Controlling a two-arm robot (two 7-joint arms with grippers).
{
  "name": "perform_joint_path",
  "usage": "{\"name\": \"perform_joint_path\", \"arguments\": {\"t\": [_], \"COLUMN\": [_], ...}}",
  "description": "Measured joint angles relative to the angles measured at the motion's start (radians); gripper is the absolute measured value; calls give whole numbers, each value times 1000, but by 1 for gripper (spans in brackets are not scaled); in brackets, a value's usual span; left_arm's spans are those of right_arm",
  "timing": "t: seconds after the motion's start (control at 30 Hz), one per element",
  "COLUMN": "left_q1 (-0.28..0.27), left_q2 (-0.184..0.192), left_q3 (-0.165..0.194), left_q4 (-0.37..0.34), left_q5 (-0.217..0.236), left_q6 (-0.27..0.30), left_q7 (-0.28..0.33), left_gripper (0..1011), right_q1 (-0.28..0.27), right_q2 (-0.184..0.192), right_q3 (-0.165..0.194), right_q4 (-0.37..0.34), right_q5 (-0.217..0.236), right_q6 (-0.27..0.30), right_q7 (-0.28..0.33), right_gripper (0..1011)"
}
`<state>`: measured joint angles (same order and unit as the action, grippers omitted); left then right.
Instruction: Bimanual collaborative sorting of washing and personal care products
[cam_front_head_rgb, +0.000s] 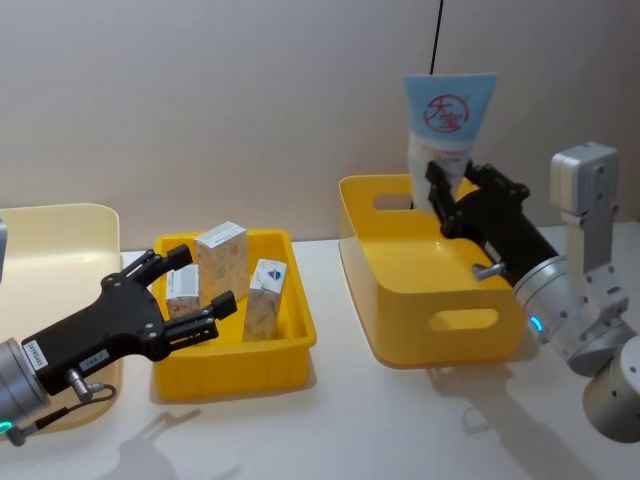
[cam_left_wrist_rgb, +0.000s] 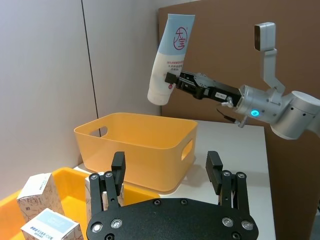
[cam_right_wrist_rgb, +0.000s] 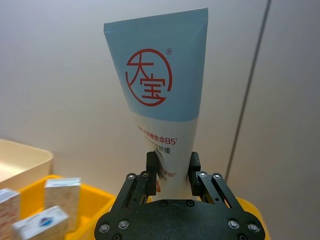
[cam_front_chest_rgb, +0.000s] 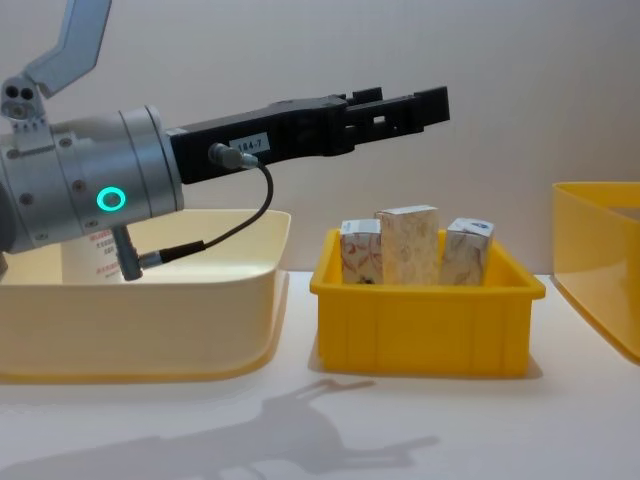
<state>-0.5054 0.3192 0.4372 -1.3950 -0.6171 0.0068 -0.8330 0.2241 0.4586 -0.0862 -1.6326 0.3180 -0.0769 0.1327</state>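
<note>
My right pincer (cam_front_head_rgb: 440, 190) clamps the light-blue tube (cam_front_head_rgb: 449, 108), cap-down above the deep yellow bin (cam_front_head_rgb: 362, 235); placing step, I judge: lower it, then release. My left pincer (cam_front_head_rgb: 203, 278) hangs wide open, empty, over the cartons (cam_front_head_rgb: 222, 262). The left wrist view shows the tube clear of the rim; the head view leaves that unclear

Cartons (cam_front_head_rgb: 222, 262) crowd the small bin (cam_front_head_rgb: 230, 372); bare table (cam_front_head_rgb: 335, 405) lies between the bins.

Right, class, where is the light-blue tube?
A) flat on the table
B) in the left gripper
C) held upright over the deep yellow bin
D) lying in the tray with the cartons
C: the right gripper holds the tube upright in its jaws, over the deep yellow bin.
</note>
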Motion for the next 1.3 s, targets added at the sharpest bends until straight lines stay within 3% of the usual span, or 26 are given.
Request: {"name": "perform_joint_path", "arguments": {"t": [0.33,0.53,0.93,1.3], "left_q1": [0,0,0,0], "left_q2": [0,0,0,0], "left_q3": [0,0,0,0], "left_q4": [0,0,0,0], "left_q5": [0,0,0,0], "left_q6": [0,0,0,0], "left_q7": [0,0,0,0], "left_gripper": [1002,1002,1002,1002], "right_q1": [32,49,71,83], "right_q2": [-13,-22,-41,-58], "right_q3": [23,26,10,-2], "right_q4": [36,57,93,112], "right_q5": [-38,-60,-84,-96], "right_q6": [51,126,258,304], "right_q7": [-67,-100,-129,-131], "right_gripper": [358,357,357,358]}}
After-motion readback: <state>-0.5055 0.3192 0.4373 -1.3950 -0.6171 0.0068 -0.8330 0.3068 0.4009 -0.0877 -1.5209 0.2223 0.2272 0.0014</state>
